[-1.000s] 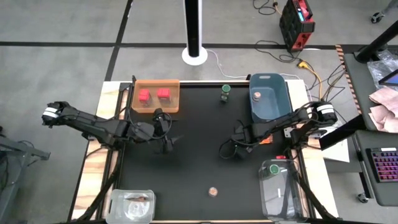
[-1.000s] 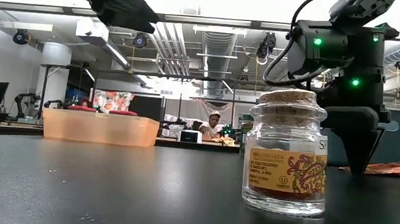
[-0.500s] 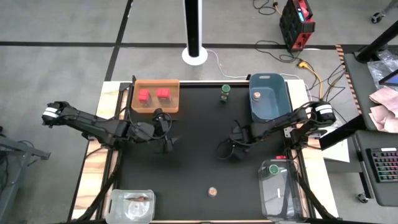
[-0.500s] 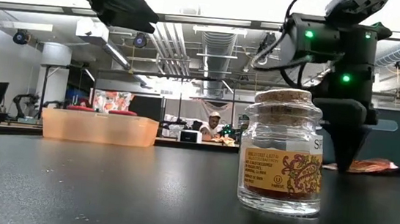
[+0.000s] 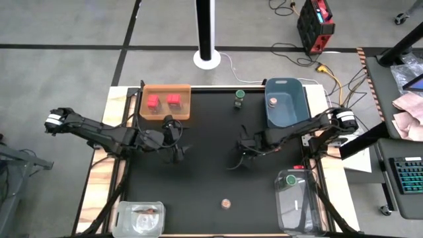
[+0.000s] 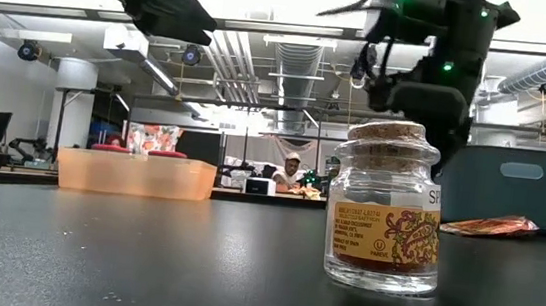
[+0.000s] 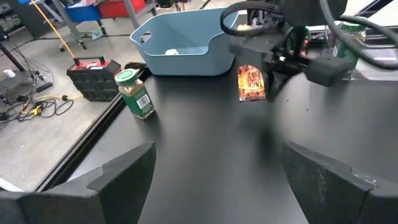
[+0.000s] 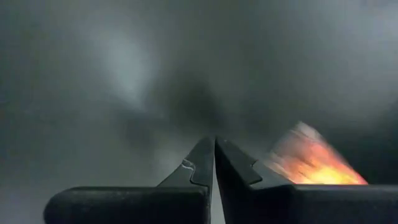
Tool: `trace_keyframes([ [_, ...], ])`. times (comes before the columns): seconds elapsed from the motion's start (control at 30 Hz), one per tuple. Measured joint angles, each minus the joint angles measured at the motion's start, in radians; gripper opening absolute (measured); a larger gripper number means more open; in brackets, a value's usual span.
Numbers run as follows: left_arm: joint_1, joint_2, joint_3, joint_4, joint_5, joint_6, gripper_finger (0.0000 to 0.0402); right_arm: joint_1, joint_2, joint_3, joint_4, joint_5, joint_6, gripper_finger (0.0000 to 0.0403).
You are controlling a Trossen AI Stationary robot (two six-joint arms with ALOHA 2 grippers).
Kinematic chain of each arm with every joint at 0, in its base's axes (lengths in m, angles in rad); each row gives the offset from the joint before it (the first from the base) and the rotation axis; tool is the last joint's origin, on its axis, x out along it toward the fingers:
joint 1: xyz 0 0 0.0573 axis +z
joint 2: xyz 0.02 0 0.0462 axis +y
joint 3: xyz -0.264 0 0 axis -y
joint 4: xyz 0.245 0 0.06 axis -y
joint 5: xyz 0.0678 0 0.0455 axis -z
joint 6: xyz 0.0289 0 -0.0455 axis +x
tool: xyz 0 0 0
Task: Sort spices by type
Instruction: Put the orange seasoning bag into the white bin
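Since a second ago the right gripper (image 5: 241,153) has slid left, off the flat orange packet (image 7: 251,83). Its fingers are pressed together, empty; the packet lies behind it toward the blue tub (image 5: 285,102). The left gripper (image 5: 178,151) waits spread wide, farther away.

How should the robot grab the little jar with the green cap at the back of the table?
Grip the green-capped jar around its sides just below the cap, coming straight down from above. It stands upright and alone, so open fingers can straddle its narrow round body.

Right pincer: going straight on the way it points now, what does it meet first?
Most likely the bare black table top: the shut right pincer points at it with nothing between. The orange packet lies off to one side, though depth is unclear.
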Motion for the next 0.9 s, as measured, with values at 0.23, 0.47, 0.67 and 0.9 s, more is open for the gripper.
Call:
trace_keyframes([
  [0.23,0.000,0.000,0.000,0.000,0.003,-0.014,0.0327,0.000,0.000,0.020,-0.334,0.103,0.138,0.0009],
  [0.47,0.000,0.000,0.000,0.011,0.003,-0.001,0.0327,0.000,0.021,-0.068,-0.344,0.103,0.198,0.0009],
  [0.67,0.000,0.000,0.000,0.020,0.002,0.004,0.0327,0.000,0.063,-0.073,-0.306,0.100,0.190,0.0009],
  [0.9,0.000,0.000,0.000,0.026,0.000,0.004,0.0327,0.000,0.097,-0.071,-0.204,0.055,0.164,0.0009],
])
